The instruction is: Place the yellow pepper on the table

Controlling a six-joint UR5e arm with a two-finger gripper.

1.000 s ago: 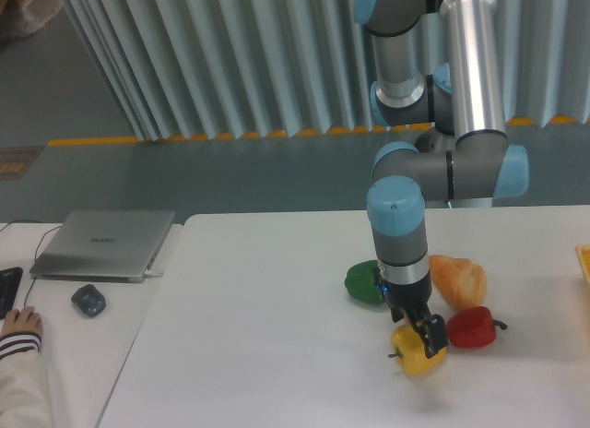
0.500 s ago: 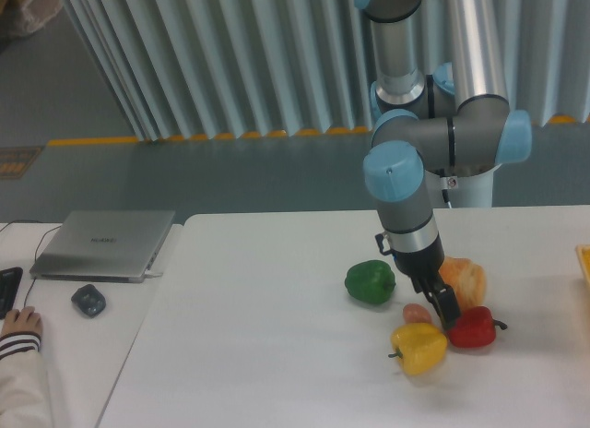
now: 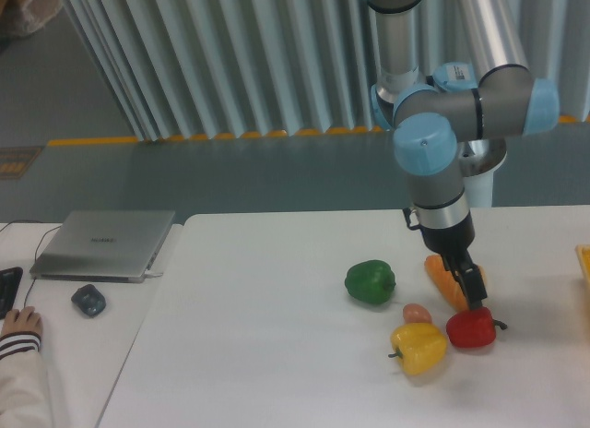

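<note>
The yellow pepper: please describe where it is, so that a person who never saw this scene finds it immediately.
Look at the white table and find the cluster of food below the gripper. The yellow pepper is the item nearest the front edge, lying in front of a small peach-coloured item. It is the only glossy yellow one, left of the red pepper and below-right of the green pepper.

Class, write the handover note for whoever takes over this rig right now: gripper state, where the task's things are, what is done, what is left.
Gripper: raised above the red pepper, holding nothing; whether its fingers are open cannot be told.
Yellow pepper: resting on the white table, free of the gripper, beside the red pepper and a small peach-coloured item.
Done: the pepper is placed.
Left: nothing for the task itself; probably only move the arm clear.
</note>
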